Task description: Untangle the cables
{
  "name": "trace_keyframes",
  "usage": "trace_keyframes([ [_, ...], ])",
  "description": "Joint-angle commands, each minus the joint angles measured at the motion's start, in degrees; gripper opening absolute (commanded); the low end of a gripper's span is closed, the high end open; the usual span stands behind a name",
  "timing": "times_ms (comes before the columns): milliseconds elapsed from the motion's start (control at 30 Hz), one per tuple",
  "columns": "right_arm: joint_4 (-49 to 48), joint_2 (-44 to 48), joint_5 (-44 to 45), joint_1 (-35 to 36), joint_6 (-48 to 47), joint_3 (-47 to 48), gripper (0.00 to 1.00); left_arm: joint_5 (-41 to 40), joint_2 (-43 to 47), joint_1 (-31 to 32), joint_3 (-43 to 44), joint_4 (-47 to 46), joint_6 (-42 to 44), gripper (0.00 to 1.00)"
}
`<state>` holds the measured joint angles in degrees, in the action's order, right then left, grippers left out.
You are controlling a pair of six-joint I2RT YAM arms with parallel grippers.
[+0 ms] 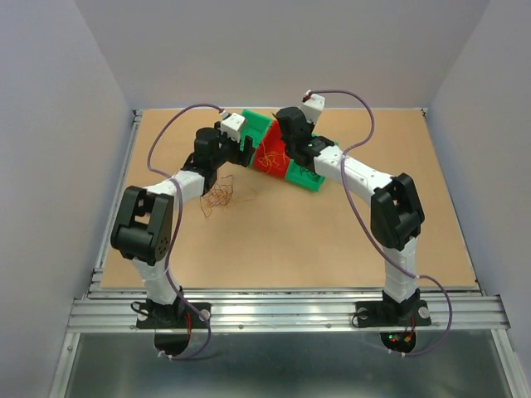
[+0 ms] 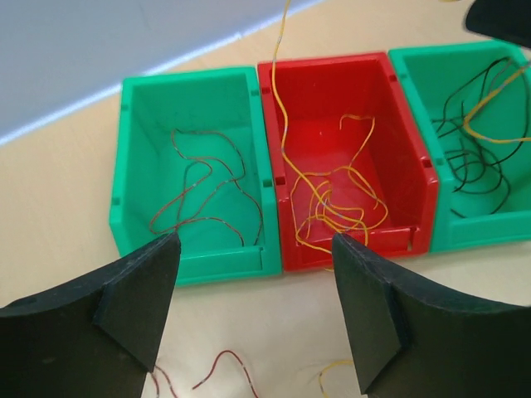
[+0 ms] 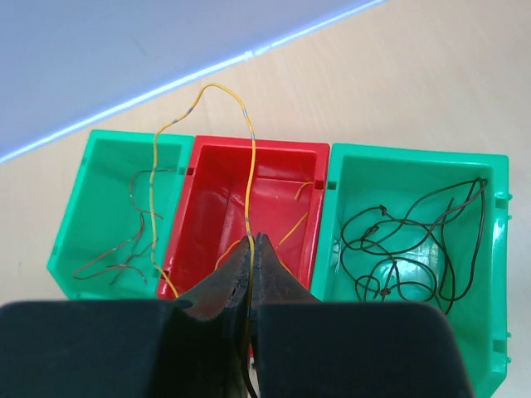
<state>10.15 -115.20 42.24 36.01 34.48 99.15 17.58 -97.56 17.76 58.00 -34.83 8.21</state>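
My right gripper (image 3: 253,240) is shut on a thin orange-yellow cable (image 3: 251,166) above the red bin (image 3: 257,145). That cable rises from the jaws, arches over and hangs down across the left green bin (image 3: 141,137). My left gripper (image 2: 255,242) is open with nothing between its fingers, well above the table just in front of the bins. Yellow cables (image 2: 332,207) lie in the red bin (image 2: 323,60), reddish ones (image 2: 207,191) in the left green bin (image 2: 187,76), black ones (image 2: 473,166) in the right green bin (image 2: 452,50). A loose clump (image 1: 220,196) of cables lies on the table.
The three bins (image 1: 282,153) stand in a row at the middle back of the brown table. A red strand (image 2: 220,365) and a yellow strand (image 2: 332,369) lie on the table under my left fingers. Grey walls close in the table on three sides.
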Motion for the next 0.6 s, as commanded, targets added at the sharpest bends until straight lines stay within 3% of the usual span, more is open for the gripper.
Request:
trace_keyframes([
  [0,-1.6,-1.2,2.4,-0.3,0.9,-1.5,0.01,2.9,-4.7,-0.4,6.7,6.1,0.8,0.81],
  [167,-2.0,-3.2,0.0,-0.2,2.0,-2.3,0.01,5.1,-6.8,-0.4,9.4,9.2,0.5,0.79],
  [567,-1.9,-14.4,-5.8,-0.5,7.1,6.8,0.01,9.3,-8.6,-0.4,10.8,11.5,0.1,0.78],
])
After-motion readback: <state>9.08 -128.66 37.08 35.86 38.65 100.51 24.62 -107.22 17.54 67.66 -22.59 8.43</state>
